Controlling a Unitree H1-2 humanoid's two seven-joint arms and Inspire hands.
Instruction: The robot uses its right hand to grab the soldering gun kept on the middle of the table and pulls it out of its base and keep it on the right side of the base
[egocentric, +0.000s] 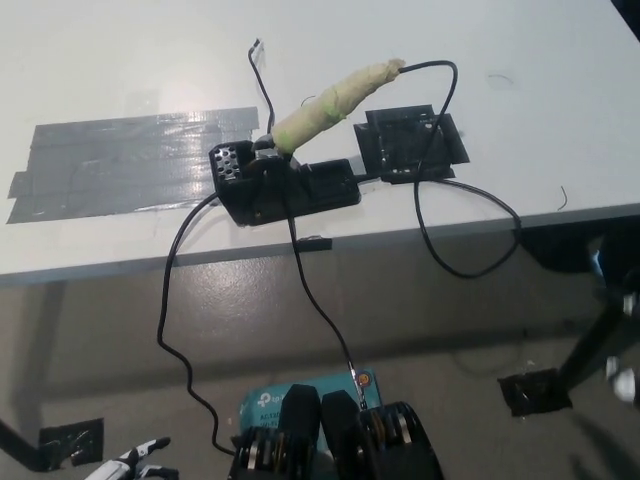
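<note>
Soldering gun (335, 100) seated in base (285, 185), left robot hand (135, 460) low, grip unclear, cables (470, 215) trailing

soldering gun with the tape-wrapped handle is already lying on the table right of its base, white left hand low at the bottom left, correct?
Not quite. The head view shows the soldering gun seated in its base, tilted up, not lying on the table. The white left hand is indeed low at the bottom left.
</note>
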